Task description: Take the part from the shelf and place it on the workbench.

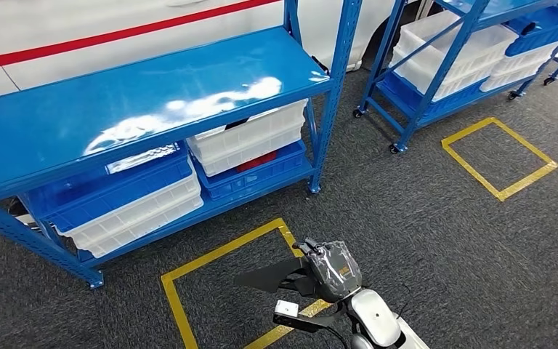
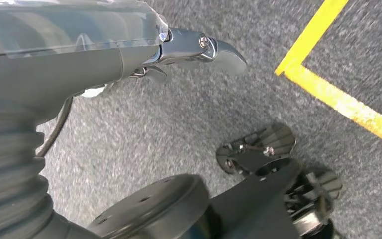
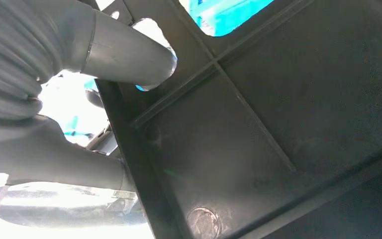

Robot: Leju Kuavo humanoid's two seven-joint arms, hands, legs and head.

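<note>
Grey carpet by the blue shelf [image 1: 152, 102]: right robot hand [image 1: 330, 270] grips a dark part [image 1: 269, 276], which could slip while walking; left robot hand [image 2: 79, 50] unclear.

Colour record: blue racking, grey floor, yellow markings.

Near shelf [image 1: 145, 102] glossy blue with white glare patches; second blue shelf [image 1: 443, 80] beyond it. Bins: blue [image 1: 116, 190] over white [image 1: 134, 217] at left; white [image 1: 251, 138] over blue [image 1: 258, 174] at right, with a red item between them. Carpet [image 1: 436, 233] dark speckled grey, carrying yellow tape squares [image 1: 498, 156]. Behind the racking, a white panel with a red stripe [image 1: 109, 36]. Right hand [image 1: 330, 270] grey under a clear wrap, against a black ribbed part [image 3: 258, 149]. Left hand [image 2: 199, 50] grey with shiny metal fingers.
</note>
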